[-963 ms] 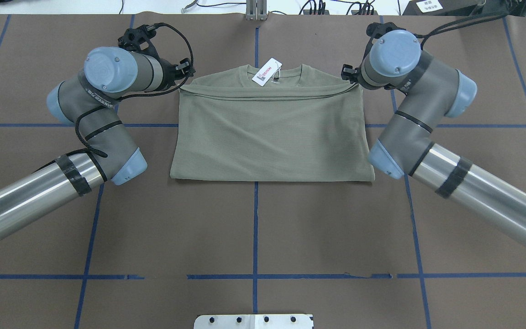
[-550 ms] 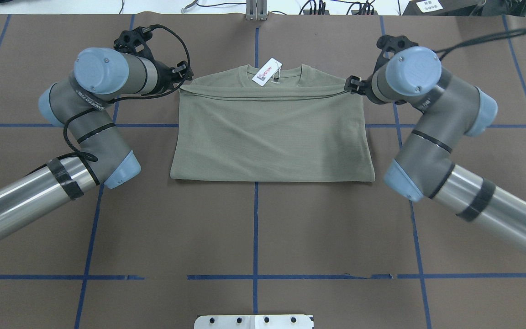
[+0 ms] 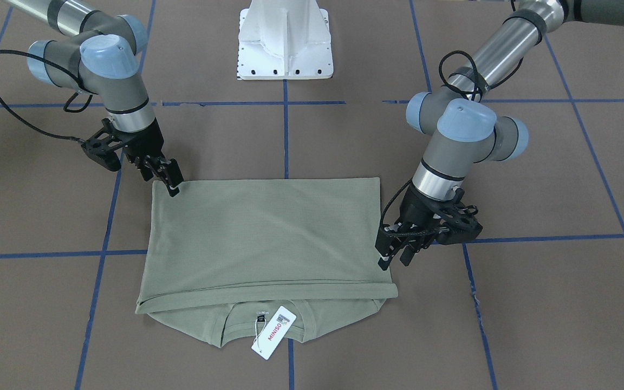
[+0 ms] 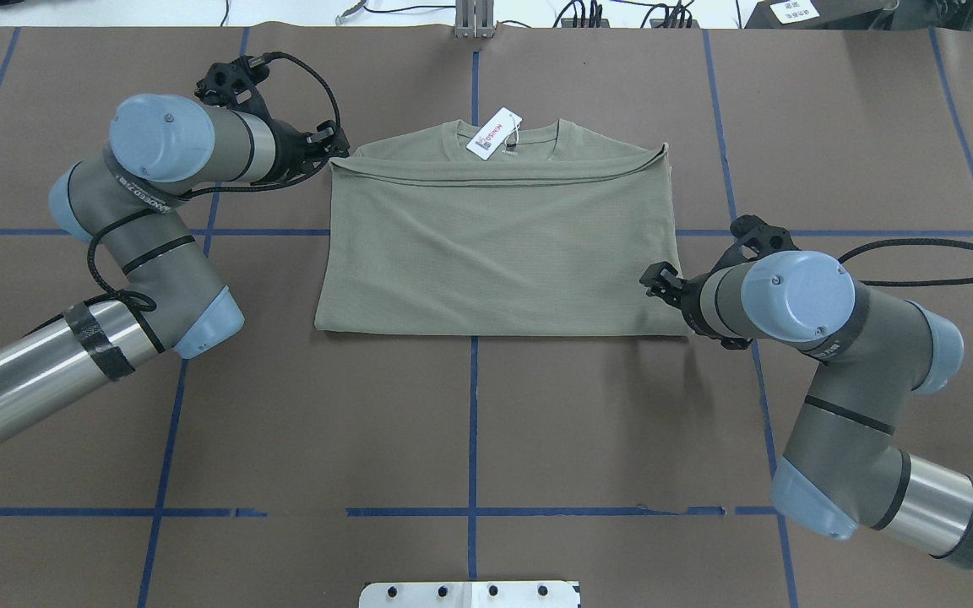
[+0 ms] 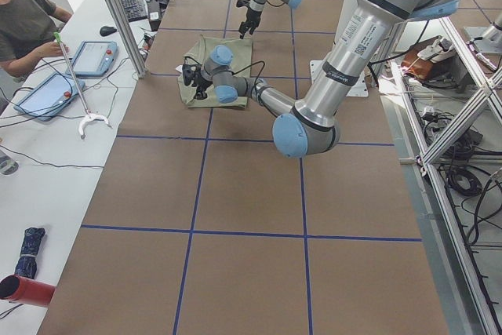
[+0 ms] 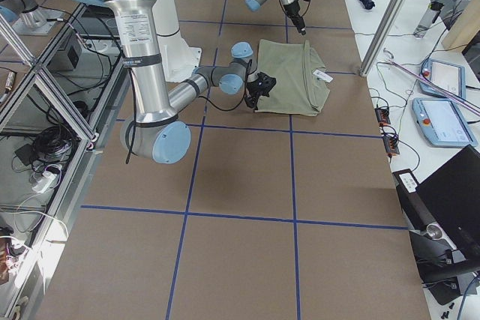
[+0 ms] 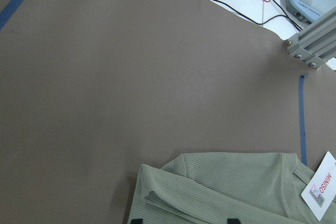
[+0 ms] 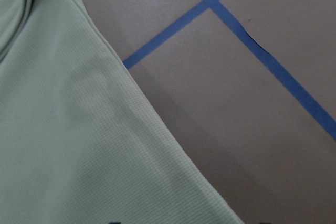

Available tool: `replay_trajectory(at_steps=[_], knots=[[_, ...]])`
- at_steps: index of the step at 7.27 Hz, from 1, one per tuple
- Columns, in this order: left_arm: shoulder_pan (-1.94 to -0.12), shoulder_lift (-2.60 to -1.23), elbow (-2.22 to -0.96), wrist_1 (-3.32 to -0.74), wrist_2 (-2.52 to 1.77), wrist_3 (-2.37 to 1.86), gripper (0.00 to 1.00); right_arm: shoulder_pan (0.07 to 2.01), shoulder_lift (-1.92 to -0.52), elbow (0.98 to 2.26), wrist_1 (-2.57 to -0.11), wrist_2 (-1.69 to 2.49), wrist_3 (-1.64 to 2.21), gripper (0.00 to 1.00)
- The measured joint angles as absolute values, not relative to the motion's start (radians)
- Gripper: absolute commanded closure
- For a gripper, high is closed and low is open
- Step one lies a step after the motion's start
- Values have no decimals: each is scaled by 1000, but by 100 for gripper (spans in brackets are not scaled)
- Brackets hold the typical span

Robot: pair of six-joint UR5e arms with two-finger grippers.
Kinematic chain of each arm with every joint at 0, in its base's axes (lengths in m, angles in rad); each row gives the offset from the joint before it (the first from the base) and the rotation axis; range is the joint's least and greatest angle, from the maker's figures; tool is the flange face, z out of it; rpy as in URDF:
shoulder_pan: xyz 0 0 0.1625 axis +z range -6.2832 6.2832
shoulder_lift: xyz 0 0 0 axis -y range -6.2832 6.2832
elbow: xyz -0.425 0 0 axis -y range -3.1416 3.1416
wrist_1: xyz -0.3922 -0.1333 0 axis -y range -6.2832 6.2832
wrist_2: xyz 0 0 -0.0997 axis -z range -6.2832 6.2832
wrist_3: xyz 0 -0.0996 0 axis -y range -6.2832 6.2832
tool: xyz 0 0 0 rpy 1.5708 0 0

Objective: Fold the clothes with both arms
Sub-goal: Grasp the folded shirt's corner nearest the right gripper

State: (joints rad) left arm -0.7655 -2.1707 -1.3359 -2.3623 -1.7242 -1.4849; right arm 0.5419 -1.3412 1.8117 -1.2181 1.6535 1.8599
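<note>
shirt (image 4: pixel 499 245) lies flat at the middle of the table (image 4: pixel 470 422), folded once across. the hem edge sits just short of the collar, which points away from the robot and carries the white tag (image 4: pixel 493 133). change over the last second: the right claw (image 4: pixel 650 283) has left the far right corner of the fold, where it stood a second ago. it has swung back toward the robot along the shirt's right edge and now hangs over that edge, close to the near right corner. its wrist view shows only cloth and table, with the fingertips barely in frame and spread apart, so i read it as open and empty. the left claw (image 4: pixel 338 145) has backed a little outward from the far left corner but stays just beside it. its two fingertips show parted at the bottom of its wrist view, with nothing between them. the fold itself has not shifted; the edges lie as before. reading: first fold laid and released. the right arm looks set for a grip low on the right side. the left has not followed, so the second fold is not yet begun.
</note>
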Motion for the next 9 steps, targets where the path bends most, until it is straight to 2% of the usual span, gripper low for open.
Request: replay_trajectory(at_steps=[1, 2, 3, 7, 9], knots=[[-765, -2171, -1336, -2362, -1724, -1485, 38, 528, -1354, 1811, -1218, 1653, 1866, 67], [-765, -2171, -1335, -2362, -1724, -1485, 38, 522, -1362, 1812, -1218, 1652, 1868, 95], [-765, -2170, -1335, -2361, -1724, -1485, 38, 519, -1365, 1814, -1218, 1653, 1868, 100], [-765, -2155, -1335, -2362, -1723, -1482, 38, 523, -1368, 1827, -1219, 1662, 1859, 100], [-766, -2152, -1353, -2362, -1725, -1484, 37, 523, -1425, 1920, -1224, 1677, 1859, 100]])
